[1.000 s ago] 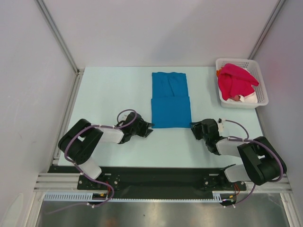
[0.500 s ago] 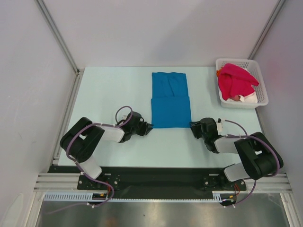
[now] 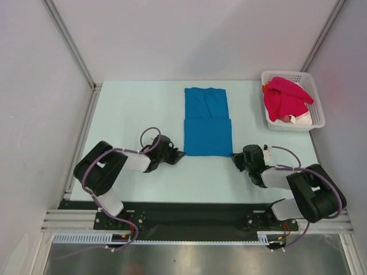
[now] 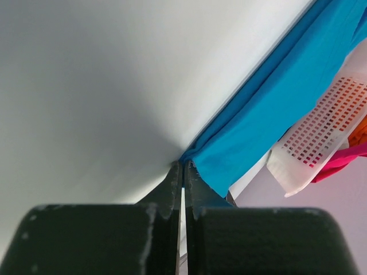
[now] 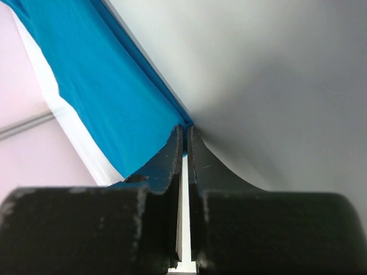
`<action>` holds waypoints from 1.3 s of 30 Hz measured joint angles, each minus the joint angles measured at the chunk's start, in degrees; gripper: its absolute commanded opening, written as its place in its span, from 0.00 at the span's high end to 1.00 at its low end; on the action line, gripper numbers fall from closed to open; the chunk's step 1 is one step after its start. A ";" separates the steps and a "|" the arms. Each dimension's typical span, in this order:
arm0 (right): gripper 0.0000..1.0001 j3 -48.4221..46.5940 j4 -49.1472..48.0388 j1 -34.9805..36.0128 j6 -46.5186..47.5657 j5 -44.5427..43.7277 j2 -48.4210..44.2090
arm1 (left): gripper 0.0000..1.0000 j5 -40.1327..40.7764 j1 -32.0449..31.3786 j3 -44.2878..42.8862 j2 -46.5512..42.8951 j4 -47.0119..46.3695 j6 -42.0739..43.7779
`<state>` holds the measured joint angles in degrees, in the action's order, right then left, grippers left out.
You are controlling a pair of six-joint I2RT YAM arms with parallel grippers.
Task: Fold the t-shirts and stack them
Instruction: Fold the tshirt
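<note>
Left gripper [image 4: 183, 167]: jaws closed, near-left corner of blue t-shirt [image 3: 207, 123] pinched at tips. Right gripper [image 5: 184, 130]: jaws closed, near-right corner pinched likewise. Both held low at table [image 3: 132, 109] surface. Shirt laid flat mid-table as narrow strip, near half doubled over. Crimson-pink t-shirt [image 3: 285, 98] heaped in white basket [image 3: 287, 73] at far right corner, well apart from blue one; white cloth [image 3: 299, 118] seen beneath it.

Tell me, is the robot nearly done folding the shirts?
Not yet. The blue shirt lies flat, folded narrow, with its near part doubled over. The left gripper and right gripper are shut on its near corners, likely for the next fold. The pink shirt and others wait unfolded in the basket. Nothing is stacked.
</note>
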<state>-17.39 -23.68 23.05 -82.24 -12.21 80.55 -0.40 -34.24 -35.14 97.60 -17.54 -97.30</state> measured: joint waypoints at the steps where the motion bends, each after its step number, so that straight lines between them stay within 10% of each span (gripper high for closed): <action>1: 1.00 0.55 1.09 0.02 0.66 0.26 -1.53 | 1.00 0.02 -0.09 0.44 -0.31 -0.20 0.20; 16: 1.00 5.33 43.17 8.50 4.24 0.63 -51.84 | 1.00 2.32 -12.81 15.10 -30.97 14.19 -0.42; 25: 1.00 3.21 64.17 14.58 2.08 0.52 -65.90 | 1.00 7.48 -23.63 18.34 -47.15 24.72 -6.21; 33: 1.00 -3.82 65.94 14.97 8.61 -1.22 -62.03 | 1.00 10.71 -24.74 11.93 -46.14 33.35 -3.91; 39: 1.00 -14.58 54.38 6.62 19.71 1.01 -38.91 | 1.00 6.16 -7.65 -1.29 -37.33 34.84 8.83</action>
<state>-31.97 30.70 29.67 -62.52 -11.20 41.65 5.76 -41.89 -36.42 60.27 17.30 -88.47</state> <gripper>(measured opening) 0.021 0.010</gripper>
